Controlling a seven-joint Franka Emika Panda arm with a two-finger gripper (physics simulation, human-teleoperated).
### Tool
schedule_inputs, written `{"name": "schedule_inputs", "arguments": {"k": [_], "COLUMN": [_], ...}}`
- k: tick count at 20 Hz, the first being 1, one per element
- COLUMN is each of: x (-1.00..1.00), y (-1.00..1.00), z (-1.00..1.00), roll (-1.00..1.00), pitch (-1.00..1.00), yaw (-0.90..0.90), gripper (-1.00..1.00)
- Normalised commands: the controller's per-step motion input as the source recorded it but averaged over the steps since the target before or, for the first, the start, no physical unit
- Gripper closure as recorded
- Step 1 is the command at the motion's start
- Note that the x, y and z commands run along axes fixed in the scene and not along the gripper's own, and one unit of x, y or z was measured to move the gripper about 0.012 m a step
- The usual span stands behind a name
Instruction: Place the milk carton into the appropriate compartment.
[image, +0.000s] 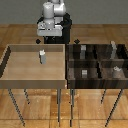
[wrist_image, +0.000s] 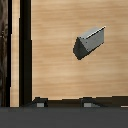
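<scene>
Writing or brand marks cannot be read on anything in either view; the milk carton (image: 42, 56) shows only plain pale grey-white faces with a lighter peaked top, and the renders are too coarse to reveal any label.

Fingertips of the gripper (wrist_image: 64, 103) appear in the wrist view as two dark tips, set well apart with bare tray floor between them. They hold nothing and touch nothing. In the exterior view the arm (image: 52, 17) sits behind the trays, above the far rim of the light tray, and the fingers themselves cannot be made out there.

The carton stands upright on the floor of the light wooden tray (image: 10, 75), which fills the exterior view's left. It sits in the far half of that tray, roughly midway across, apart from every wall. In the wrist view the same carton (wrist_image: 90, 42) lies well clear of the fingertips.

At the exterior view's right stands the dark compartment tray (image: 70, 70), split by dividers. A short grey cube (image: 85, 73) rests in one near compartment, and a taller dark-grey box (image: 114, 49) stands in a far one.
</scene>
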Motion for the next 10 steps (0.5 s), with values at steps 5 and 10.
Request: {"name": "schedule_inputs", "arguments": {"k": [5, 10], "x": [0.0, 0.0], "y": [0.0, -0.6], "z": [0.0, 0.0], "roll": [0.0, 0.0], "pitch": [0.0, 0.0], "yaw": [0.0, 0.0], "gripper": [-1.0, -1.0]}}
